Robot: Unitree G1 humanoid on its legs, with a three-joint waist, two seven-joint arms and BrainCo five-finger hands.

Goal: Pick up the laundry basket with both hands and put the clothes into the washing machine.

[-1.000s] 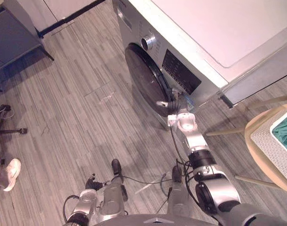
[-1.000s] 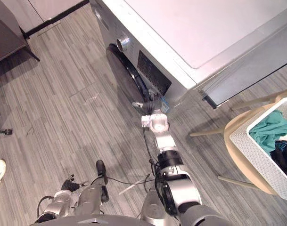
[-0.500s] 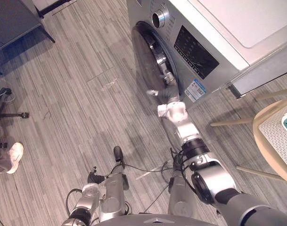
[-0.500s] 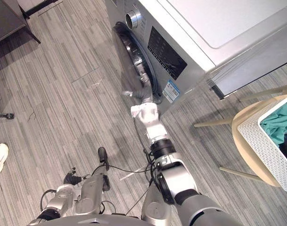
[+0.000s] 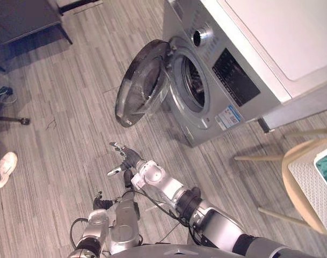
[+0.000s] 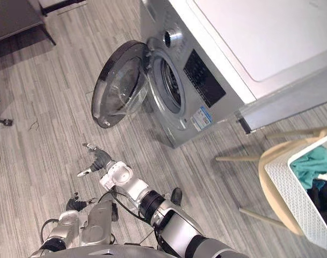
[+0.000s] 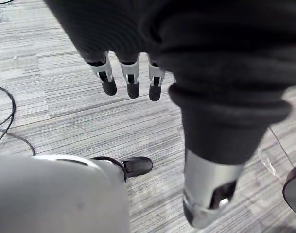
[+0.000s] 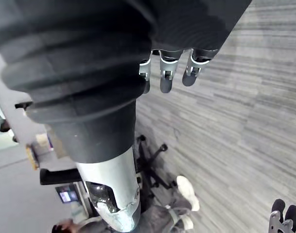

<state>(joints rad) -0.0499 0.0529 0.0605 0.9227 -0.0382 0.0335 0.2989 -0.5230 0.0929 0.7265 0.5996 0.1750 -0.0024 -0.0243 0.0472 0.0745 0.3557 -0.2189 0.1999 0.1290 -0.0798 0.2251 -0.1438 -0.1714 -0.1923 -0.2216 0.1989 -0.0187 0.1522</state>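
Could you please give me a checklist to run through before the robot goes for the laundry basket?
1. Washing machine door open: ok, swung wide.
2. Drum empty: cannot tell, its inside is dark.
3. Right hand free: ok, open above the floor.
4. Left hand free: ok, open, hanging low.
5. Basket holding clothes, on the chair: ok.
6. Both hands on the basket: not ok, neither touches it.
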